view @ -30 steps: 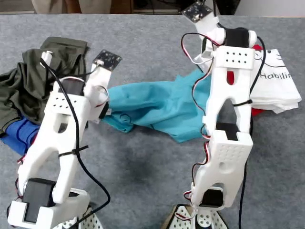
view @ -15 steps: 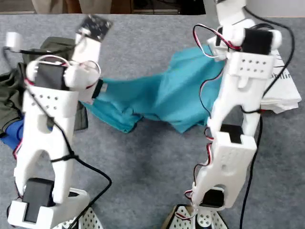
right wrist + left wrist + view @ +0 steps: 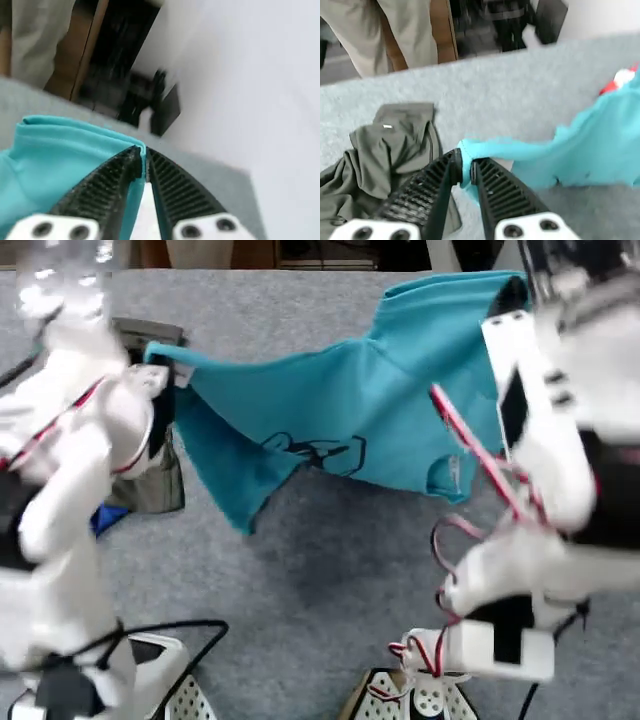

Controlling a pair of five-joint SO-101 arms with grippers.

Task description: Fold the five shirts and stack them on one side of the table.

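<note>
A teal shirt (image 3: 340, 420) hangs spread in the air between both arms, its dark print facing up. My left gripper (image 3: 465, 162) is shut on one corner of the teal shirt (image 3: 590, 150); in the high view that corner sits at the left (image 3: 160, 355). My right gripper (image 3: 144, 155) is shut on the other edge of the teal shirt (image 3: 55, 155), held high at the far right (image 3: 505, 290). An olive shirt (image 3: 385, 145) lies crumpled on the table beyond the left gripper, and its edge (image 3: 150, 480) shows beside the left arm.
A bit of blue cloth (image 3: 108, 520) peeks out by the left arm. A red patch (image 3: 620, 82) lies past the teal shirt in the left wrist view. The grey table (image 3: 330, 600) is bare in front of the arms' bases.
Both arms have risen, lifting the teal shirt off the table and pulling it out wide. It lay bunched between them a second ago.
</note>
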